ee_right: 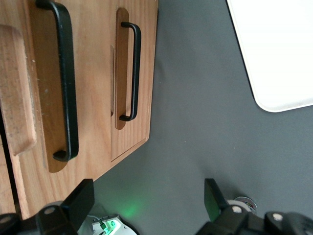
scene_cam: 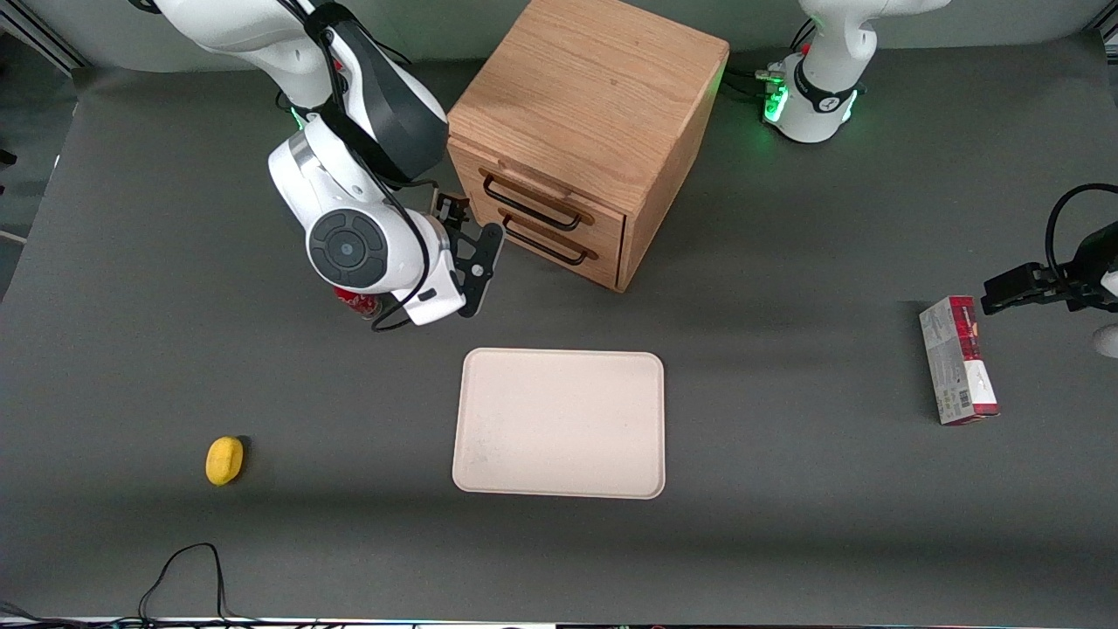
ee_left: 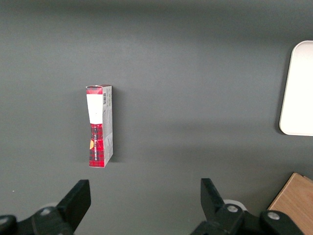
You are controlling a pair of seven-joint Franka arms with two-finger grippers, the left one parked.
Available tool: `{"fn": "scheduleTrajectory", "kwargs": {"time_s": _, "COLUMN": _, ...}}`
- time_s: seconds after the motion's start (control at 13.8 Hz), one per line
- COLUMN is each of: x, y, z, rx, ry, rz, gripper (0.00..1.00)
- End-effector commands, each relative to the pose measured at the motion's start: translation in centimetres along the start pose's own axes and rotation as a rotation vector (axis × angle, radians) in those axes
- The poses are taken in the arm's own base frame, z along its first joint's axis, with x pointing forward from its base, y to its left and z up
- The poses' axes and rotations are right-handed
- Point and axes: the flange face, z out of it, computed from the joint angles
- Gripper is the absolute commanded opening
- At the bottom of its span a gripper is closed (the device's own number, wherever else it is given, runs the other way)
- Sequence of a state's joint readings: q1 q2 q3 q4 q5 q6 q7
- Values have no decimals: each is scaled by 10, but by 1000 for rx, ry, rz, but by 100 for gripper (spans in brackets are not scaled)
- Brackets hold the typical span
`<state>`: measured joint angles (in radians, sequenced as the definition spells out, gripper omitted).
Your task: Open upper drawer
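Grey desk point(scene_cam: 786, 542), oak cabinet point(scene_cam: 603, 96) on it. Upper drawer point(scene_cam: 533, 194) looks closed, handle point(scene_cam: 530, 203) untouched. My claw point(scene_cam: 467, 253) hangs spread in front of the drawers, apart from them. Reach, grip, pull all left.

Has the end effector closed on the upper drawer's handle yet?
No. The end effector hangs open in front of the cabinet, apart from the upper drawer, whose black handle is untouched and whose front sits flush.

Nothing legible; the red box point(scene_cam: 957, 360) shows only an unreadable barcode.
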<state>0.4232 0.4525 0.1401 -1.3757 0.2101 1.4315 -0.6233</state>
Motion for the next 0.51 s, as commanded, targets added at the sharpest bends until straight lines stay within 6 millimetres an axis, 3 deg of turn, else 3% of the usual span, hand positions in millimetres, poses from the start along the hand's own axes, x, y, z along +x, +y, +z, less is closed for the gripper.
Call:
{"fn": "scheduleTrajectory", "kwargs": {"time_s": 0.0, "x": 14, "y": -9, "z": 8, "rx": 37, "ry": -5, "rz": -33, "gripper": 100}}
{"fn": "scheduleTrajectory", "kwargs": {"time_s": 0.44, "x": 26, "y": -22, "z": 17, "rx": 38, "ry": -21, "rz": -44, "gripper": 100}}
